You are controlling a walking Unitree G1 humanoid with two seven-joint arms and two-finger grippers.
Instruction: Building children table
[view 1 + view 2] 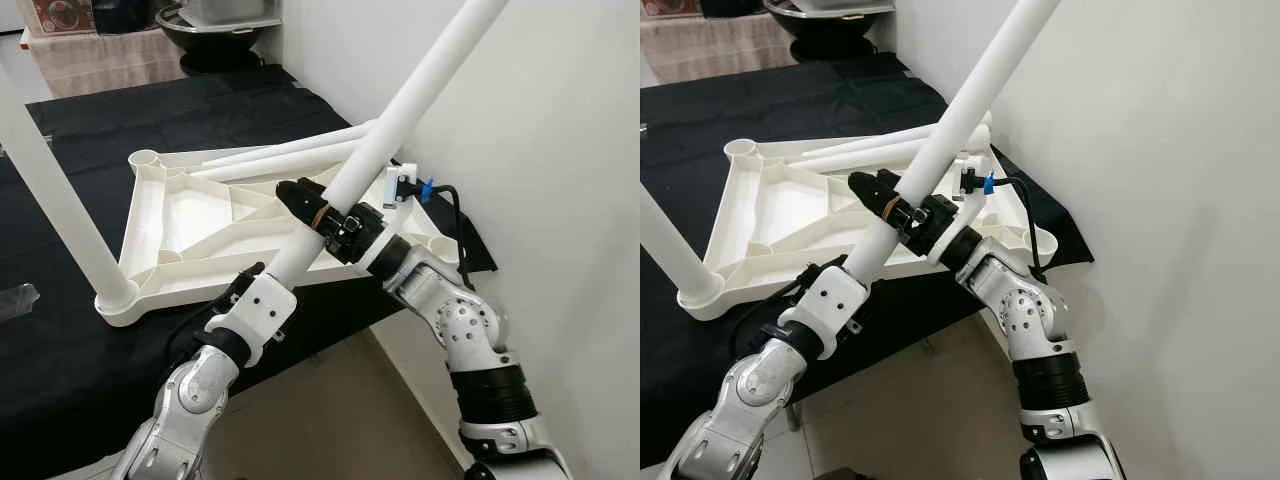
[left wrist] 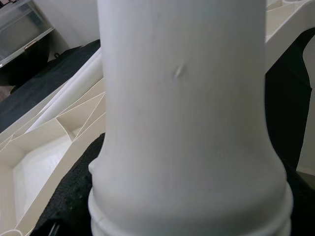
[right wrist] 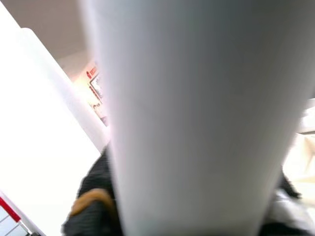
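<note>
Silver jointed arms with black collars end in black pincers.

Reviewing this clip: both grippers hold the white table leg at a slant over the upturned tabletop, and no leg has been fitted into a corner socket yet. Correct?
Not quite. One leg already stands fitted in the near-left corner socket of the upturned tabletop, as the left eye view shows. The rest holds: the left gripper and right gripper hold the slanted table leg over it.

table leg (image 1: 400, 110): smooth matt white plastic | tabletop (image 1: 200, 215): ribbed white plastic | cloth (image 1: 60, 360): black, matt fabric
</note>
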